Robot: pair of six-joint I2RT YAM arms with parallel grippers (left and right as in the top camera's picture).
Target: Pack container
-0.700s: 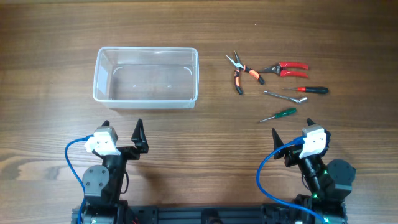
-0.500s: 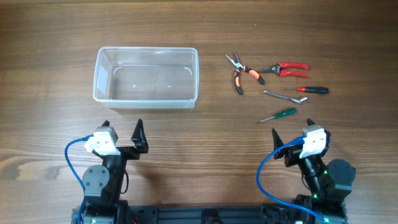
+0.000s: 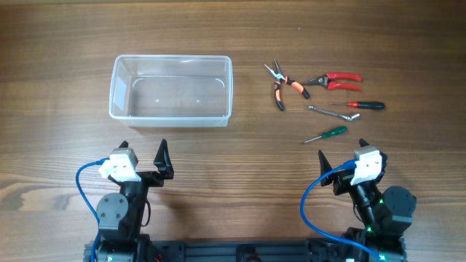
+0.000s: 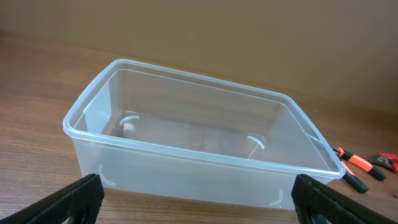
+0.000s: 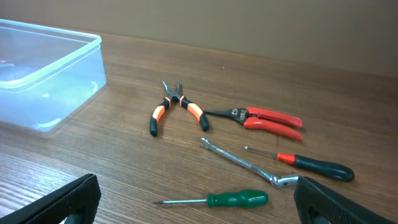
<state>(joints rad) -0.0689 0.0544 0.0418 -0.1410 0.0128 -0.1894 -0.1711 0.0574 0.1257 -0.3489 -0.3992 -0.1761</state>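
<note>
Container (image 3: pixel 172 58): clear, colourless, shallow rectangular tub, rounded corners, thicker rim. It sat upright on the left half of the table (image 3: pixel 240 171), long side running left to right, straight ahead of the left arm. The wood grain showed through its floor and walls.

Left gripper (image 3: pixel 143 148): released, black fingers spread wide, near the front edge of the table and short of the tub's near wall. It touched nothing.

Hand tools lay in a loose cluster to the right of the tub, well apart from it:
- orange-and-black pliers (image 3: pixel 281 85), nearest the tub
- red-handled snips (image 3: pixel 333 80), just right of the pliers
- red-and-black screwdriver (image 3: pixel 362 105), farthest right
- metal wrench (image 3: pixel 333 112), below the snips, its head close to the screwdriver's shaft
- green screwdriver (image 3: pixel 328 134), nearest the right arm

Right gripper (image 3: pixel 341 149): also released, fingers wide apart, raised just short of the green screwdriver and holding nothing.

Surface: brown wood-grain tabletop, matte, with flat and even light. A blue cable (image 3: pixel 81 185) looped beside each arm base.

Room: the wrist views showed a plain tan wall (image 4: pixel 249 37) behind the table's far edge. No other detail could be made out.
</note>
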